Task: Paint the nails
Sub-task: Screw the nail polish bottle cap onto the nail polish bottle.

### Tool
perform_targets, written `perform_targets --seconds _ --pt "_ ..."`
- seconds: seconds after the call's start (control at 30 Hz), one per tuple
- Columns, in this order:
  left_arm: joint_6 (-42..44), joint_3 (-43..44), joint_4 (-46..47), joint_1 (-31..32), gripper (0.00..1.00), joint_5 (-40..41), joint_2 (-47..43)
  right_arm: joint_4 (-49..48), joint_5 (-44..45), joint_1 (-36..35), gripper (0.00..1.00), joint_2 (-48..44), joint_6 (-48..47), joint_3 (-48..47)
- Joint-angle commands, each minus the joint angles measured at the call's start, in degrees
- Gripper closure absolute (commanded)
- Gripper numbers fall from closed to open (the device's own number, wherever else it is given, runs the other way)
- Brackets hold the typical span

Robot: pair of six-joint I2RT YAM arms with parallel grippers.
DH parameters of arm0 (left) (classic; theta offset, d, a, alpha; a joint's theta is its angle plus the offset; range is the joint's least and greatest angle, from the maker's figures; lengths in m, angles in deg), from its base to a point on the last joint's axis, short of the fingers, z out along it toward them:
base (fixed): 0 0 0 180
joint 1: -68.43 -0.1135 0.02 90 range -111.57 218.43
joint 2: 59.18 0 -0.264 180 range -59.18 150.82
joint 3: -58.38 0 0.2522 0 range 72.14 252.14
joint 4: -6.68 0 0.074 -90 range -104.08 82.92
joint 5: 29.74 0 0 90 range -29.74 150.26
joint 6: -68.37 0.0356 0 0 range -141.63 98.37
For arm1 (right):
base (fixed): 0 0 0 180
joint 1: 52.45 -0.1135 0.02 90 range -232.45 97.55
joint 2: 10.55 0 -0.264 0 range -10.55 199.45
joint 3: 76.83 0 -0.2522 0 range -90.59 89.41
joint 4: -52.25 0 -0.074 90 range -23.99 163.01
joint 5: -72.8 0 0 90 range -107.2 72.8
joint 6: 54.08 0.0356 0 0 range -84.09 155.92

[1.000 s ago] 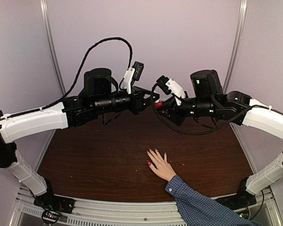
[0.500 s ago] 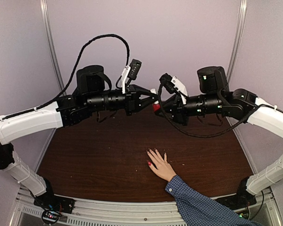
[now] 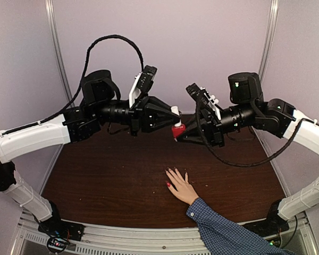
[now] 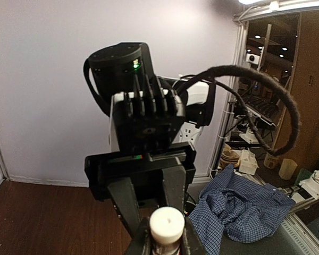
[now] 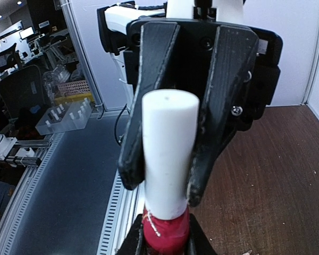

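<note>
**Operator:** What has changed in this last second?

**Spotter:** You've brought both arms higher and closer together. The small round red polish bottle (image 3: 177,130) hung lower between them a second ago. Now it sits higher, cap uppermost, in the air above the dark brown wood-grain surface (image 3: 106,180). Both your wrists have rolled too.

**Operator:** And the grips?

**Spotter:** Your left pincer (image 3: 173,112) is clamped on the white cylindrical cap (image 5: 169,143), its fingers pressed against both sides. Your right pincer (image 5: 166,234) is closed round the red body just under it. In the right wrist view the cap looks seated on the neck, and no brush shows.

**Operator:** So where does that leave me?

**Spotter:** You're opening the bottle, I'd judge. The wrist roll reads as a twist on the cap, but I see no gap yet, so painting hasn't begun.

**Operator:** Where are the nails?

**Spotter:** The nails (image 3: 169,185) are on the light-skinned hand in a blue checked sleeve (image 3: 182,188). It lies flat on the surface with fingers spread, well below the bottle and nearer your arm bases, and it hasn't shifted. One tip shows red; the others are too small to tell. Once the cap comes free, keep the bottle upright or polish may spill
</note>
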Motion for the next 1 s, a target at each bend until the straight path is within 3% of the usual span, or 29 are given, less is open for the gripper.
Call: perform_targets --seconds 0.0,0.03,0.2,0.27,0.4,0.47,0.73,0.97 --pt "-0.5 0.5 1.0 1.1 0.98 -9.3 1.3 -7.2 -5.8 -0.4 1.00 -0.7 -1.2 -3.1" --pt "-0.4 0.3 0.9 1.1 0.96 -8.4 0.9 -6.8 -5.0 -0.4 1.00 -0.9 -1.4 -3.0" --pt "0.7 -1.5 -2.1 -0.3 0.64 4.0 -2.9 -3.9 4.7 -0.4 1.00 -1.7 -1.7 -2.5" --pt "2.1 -1.7 -4.8 -0.3 0.57 11.1 -4.8 -3.0 10.9 -0.4 1.00 -1.8 -1.2 -2.1" --pt "3.9 -2.5 -9.8 -0.3 0.55 29.2 -7.4 -3.7 26.1 -0.4 1.00 -2.3 0.3 0.1" --pt "4.3 -4.3 -8.8 -0.3 0.55 34.3 -8.4 -3.7 32.3 -0.4 1.00 -2.2 0.9 0.9" --pt "2.1 -3.4 -7.2 -0.4 0.56 35.9 -5.5 -4.3 46.5 -2.9 1.00 -0.8 2.7 2.2" --pt "-0.2 -0.6 -4.6 0.0 0.57 35.2 -1.3 -4.4 51.8 -6.0 1.00 2.2 2.8 1.3"
